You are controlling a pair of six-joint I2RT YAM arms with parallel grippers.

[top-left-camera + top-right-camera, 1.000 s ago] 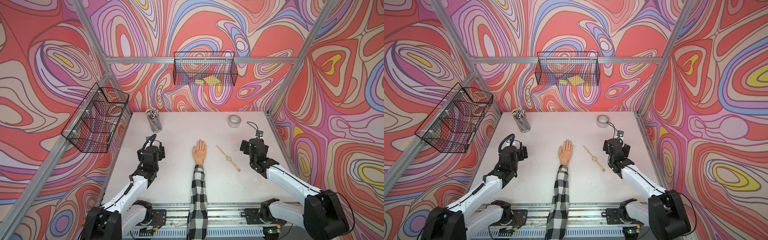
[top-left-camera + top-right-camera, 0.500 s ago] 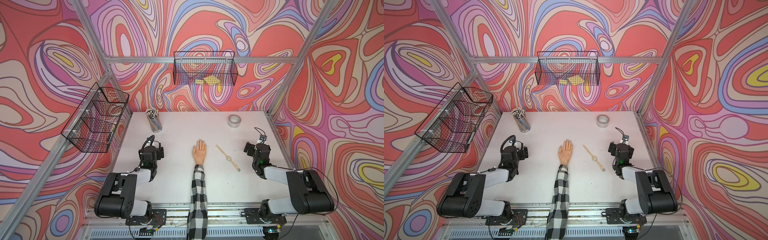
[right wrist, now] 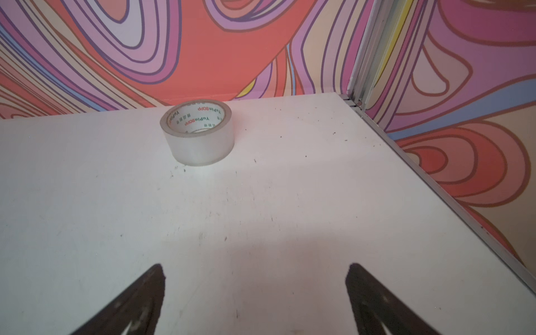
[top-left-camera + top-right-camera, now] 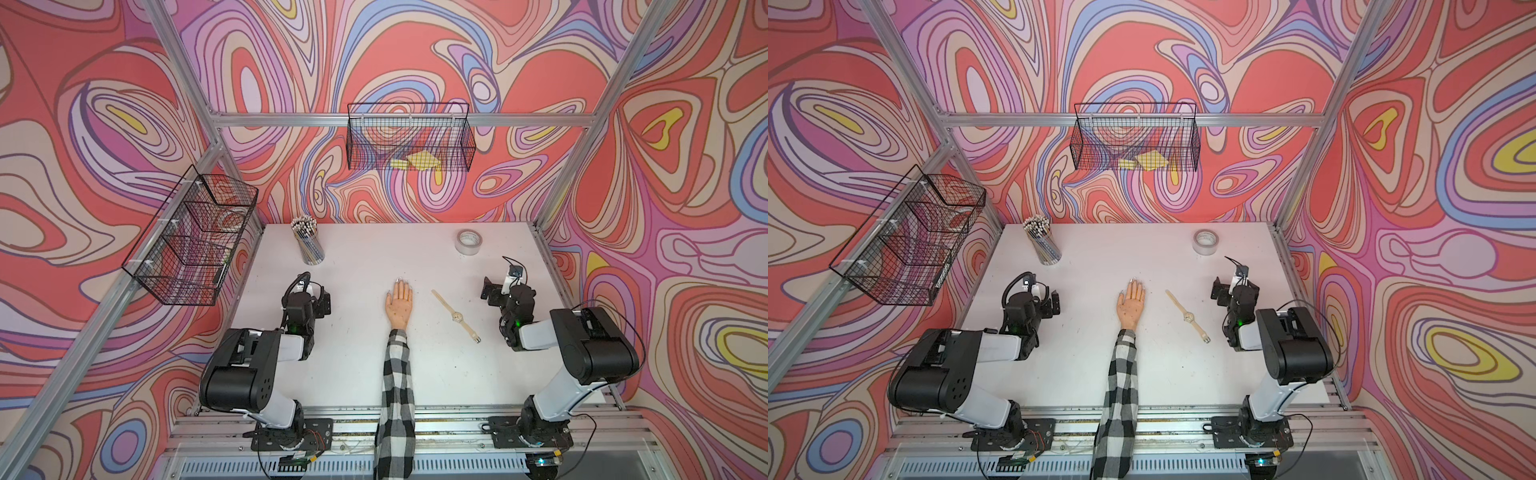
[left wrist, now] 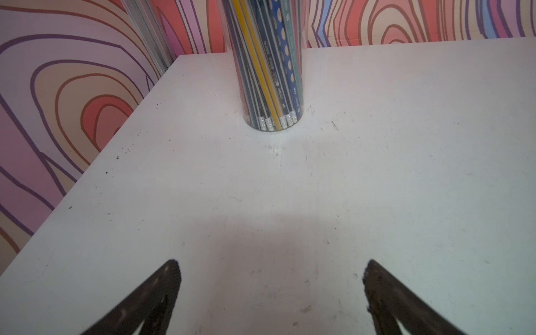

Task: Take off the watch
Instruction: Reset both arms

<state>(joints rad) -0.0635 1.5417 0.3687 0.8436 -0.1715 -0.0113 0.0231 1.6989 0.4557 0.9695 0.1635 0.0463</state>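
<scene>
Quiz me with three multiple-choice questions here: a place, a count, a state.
1. Where is the watch? A. strapped round a wrist. B. flat on the table, beside the mannequin hand. C. hanging on a wall.
2. How many wire baskets hang on the walls? A. one. B. two. C. four.
3. How are the robot's left hand and right hand? A. both open, empty. B. both shut on the watch. C. one shut, one open.
Answers: 1 B, its strap lies straight on the white top. 2 B, one on the side wall, one on the back wall. 3 A, each wrist view shows spread fingers with nothing between.
</scene>
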